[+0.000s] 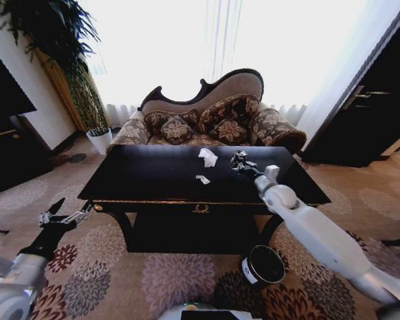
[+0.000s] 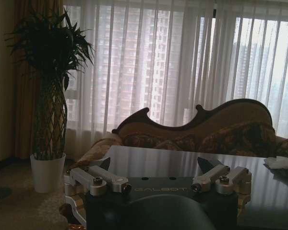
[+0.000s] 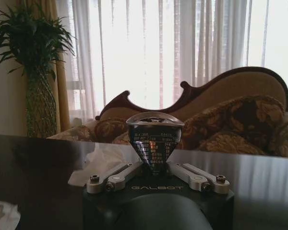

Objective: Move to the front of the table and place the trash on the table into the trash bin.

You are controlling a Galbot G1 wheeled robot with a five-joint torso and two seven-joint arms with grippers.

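One dark crushed can [image 3: 154,141] is clamped between the fingers of the right gripper [image 1: 240,161], which holds it just above the far right part of the table [image 1: 153,177], apparently so that it clears the glossy top for carrying. Two more pieces of trash lie on the table beside that gripper toward the centre, a crumpled paper wad [image 1: 208,157] and a tiny white scrap [image 1: 203,179], while the trash bin [image 1: 263,266] stands on the carpet below, near the robot, probably reachable by drawing the arm back. The left gripper [image 1: 60,217] hangs idle off the table's near left corner, fingers apart.
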